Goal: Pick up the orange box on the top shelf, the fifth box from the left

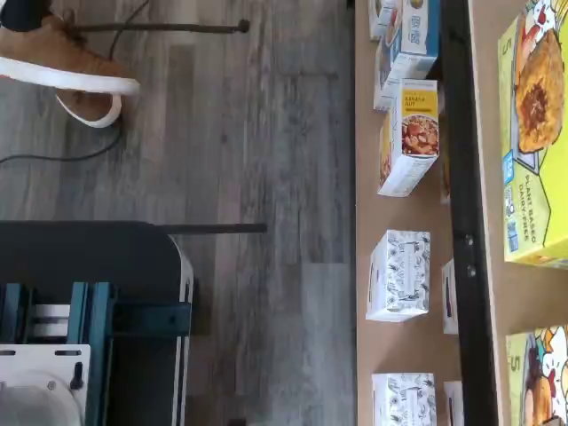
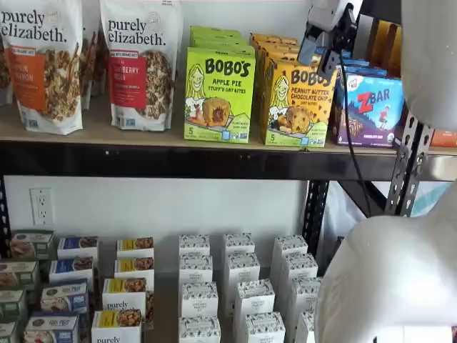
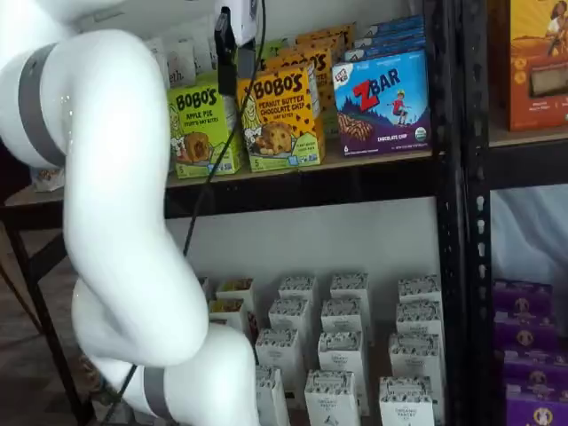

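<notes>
The white arm [image 3: 115,222] fills the near side of both shelf views, bulky and curved, with a black cable [image 2: 353,143] trailing down from the wrist. Up top, the claw [image 2: 320,51] hangs in front of the top shelf [image 2: 143,158], its white body high and its black fingers [image 3: 225,53] pointing down. The fingers show side-on, so no gap between them can be made out in the pictures, but they stand at their widest and nothing is between them.

Just behind the claw sits the orange box [image 2: 297,102], upright at the front edge of the top shelf, with more orange boxes lined up behind it. The fingertips overlap its upper edge in both shelf views; whether they touch it I cannot tell. To one side, touching or nearly so, stands the green box [image 2: 218,94]; on the other side, the ZBar box [image 2: 368,108]. Farther along the board, two granola bags [image 2: 136,61] stand upright.

Below, the lower shelf [image 2: 166,300] carries rows of small white boxes [image 2: 239,275] and some oatmeal boxes [image 2: 118,325].

The wrist view looks onto grey wood flooring [image 1: 257,133], a brown shoe [image 1: 62,62], and the dark mount [image 1: 89,319] with teal brackets.
</notes>
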Controlling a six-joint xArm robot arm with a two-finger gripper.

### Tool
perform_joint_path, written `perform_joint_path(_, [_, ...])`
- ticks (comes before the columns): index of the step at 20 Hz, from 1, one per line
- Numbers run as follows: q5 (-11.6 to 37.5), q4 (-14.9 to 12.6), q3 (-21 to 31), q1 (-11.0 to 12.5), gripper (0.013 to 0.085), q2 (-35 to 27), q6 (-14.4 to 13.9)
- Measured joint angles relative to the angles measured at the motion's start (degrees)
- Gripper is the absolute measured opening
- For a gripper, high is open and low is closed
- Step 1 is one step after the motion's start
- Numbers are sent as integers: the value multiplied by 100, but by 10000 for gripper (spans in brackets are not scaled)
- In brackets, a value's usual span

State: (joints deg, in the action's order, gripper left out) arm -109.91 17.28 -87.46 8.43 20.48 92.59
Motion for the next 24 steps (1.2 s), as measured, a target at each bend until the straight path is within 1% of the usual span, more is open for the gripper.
perform_joint_path(1, [95,-6,62,-4,850,49,1])
perform_joint_path(3, [464,-40,311,-33,850,242,5])
perform_joint_path(8, [770,-23,516,-63,850,377,-9])
perform_joint_path(10, [970,-2,638,-76,850,459,-15])
perform_joint_path(12, [1285,22,812,-89,850,573,-15])
perform_joint_path(14, [1518,-5,912,-106,850,632,-8])
perform_joint_path(19, [1856,-107,970,-105,850,601,52])
perform_joint_path(24, [1987,-156,811,-34,850,399,149])
